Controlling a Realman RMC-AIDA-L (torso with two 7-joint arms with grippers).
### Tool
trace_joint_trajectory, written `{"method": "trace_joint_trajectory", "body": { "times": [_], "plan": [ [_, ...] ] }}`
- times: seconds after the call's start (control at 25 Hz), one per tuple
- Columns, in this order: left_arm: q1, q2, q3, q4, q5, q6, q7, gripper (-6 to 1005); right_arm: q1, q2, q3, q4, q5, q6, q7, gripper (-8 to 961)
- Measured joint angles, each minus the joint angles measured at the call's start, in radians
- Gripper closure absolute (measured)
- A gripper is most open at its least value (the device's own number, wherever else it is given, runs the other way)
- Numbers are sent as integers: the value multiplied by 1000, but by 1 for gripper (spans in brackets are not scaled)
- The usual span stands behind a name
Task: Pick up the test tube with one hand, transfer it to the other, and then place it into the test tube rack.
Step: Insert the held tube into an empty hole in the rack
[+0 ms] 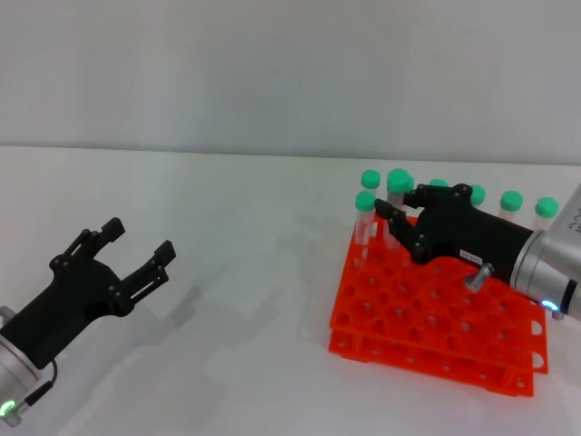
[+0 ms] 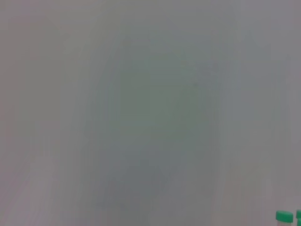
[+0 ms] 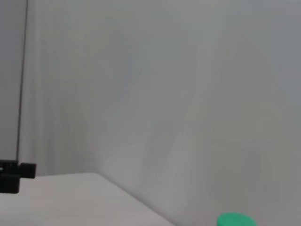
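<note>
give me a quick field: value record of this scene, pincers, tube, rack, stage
left pincer: open, empty, above the bare table on the robot's left, far from the rack
right pincer: over the rack's far left part, at a green-capped test tube; looks gripped
test tube rack: orange, two-tier, on the table at the robot's right
other tubes: green-capped, upright along the rack's far row
stage: tube looks just grasped at the rack; no handover seen
</note>
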Motion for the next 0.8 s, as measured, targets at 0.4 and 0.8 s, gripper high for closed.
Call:
{"method": "trace_joint_trajectory", "body": {
  "times": [0.4,0.8],
  "plan": [
    [-3,1,0,15,3,0,6,118,6,0,-32,-2,10,37,-6,755],
    [-3,3,0,24,4,0,13,119,4,0,-33,1,15,79,-12,755]
  ]
}}
